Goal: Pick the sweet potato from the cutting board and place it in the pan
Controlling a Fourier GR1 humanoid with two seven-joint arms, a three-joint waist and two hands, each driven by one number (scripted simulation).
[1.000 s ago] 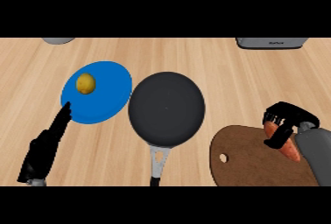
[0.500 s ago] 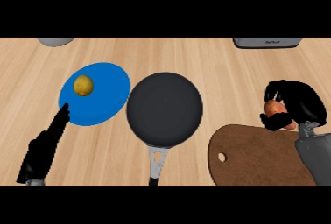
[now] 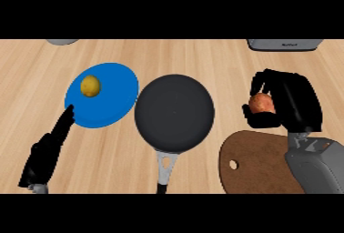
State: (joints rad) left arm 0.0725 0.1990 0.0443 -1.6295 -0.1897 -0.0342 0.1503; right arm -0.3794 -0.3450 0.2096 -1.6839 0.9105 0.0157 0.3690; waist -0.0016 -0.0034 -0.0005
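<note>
Above the counter point(image 3: 201, 54), the right hand point(image 3: 289, 102) curls around the sweet potato point(image 3: 262, 103), clear of the cutting board point(image 3: 259, 164); the next move probably carries it left to the pan point(image 3: 174, 113).

Single head view, steeply down onto wooden counter point(image 3: 201, 59) (forearms enter from below)

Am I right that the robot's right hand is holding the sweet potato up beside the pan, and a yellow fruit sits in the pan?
Not quite. The head view shows the yellow fruit on the blue plate, not in the pan. The rest holds: the right hand has its fingers curled round the sweet potato beside the pan.
</note>
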